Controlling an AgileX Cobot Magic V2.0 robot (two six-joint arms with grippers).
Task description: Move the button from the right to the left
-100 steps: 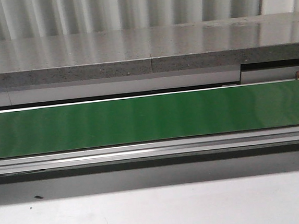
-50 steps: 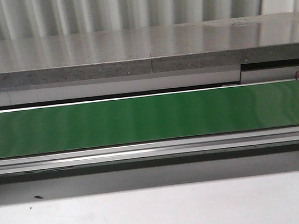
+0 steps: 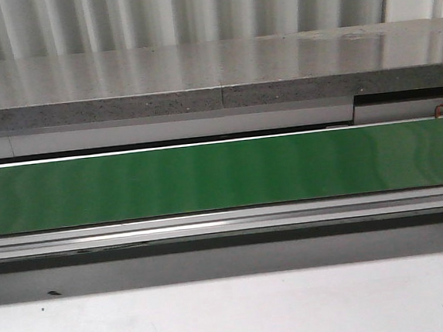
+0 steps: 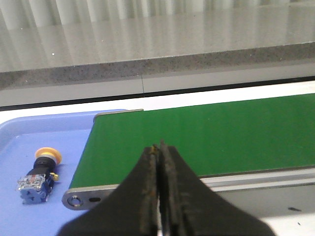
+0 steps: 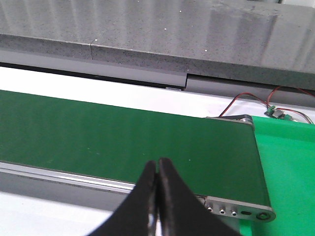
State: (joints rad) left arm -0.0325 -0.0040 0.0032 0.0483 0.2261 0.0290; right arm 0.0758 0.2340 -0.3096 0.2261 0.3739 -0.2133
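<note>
Over on the far left, a pale blue tray [image 4: 29,132] is sitting just past the end of the green conveyor belt [image 4: 206,137], and the button [image 4: 40,174] is lying on its side in it, yellow cap pointing toward twelve o'clock and the blue-and-clear contact block toward six. It is resting near the belt's silver end roller [image 4: 75,200], at about nine o'clock from it, not touching it. The left gripper [image 4: 158,152] is hovering above the near rail of the belt with its dark fingers pressed together and nothing between them; the button is lying well off at its nine o'clock.

Across the middle, the belt is running flat in front of a speckled grey stone ledge [image 3: 214,77].

Further right, the right gripper [image 5: 157,164] is hanging above the belt's near edge, its fingers likewise pressed together on nothing. At its three o'clock the belt is ending at a roller plate [image 5: 238,210], with a bright green mat [image 5: 290,167] beyond and red and black wires [image 5: 246,101] trailing at about one o'clock.
</note>
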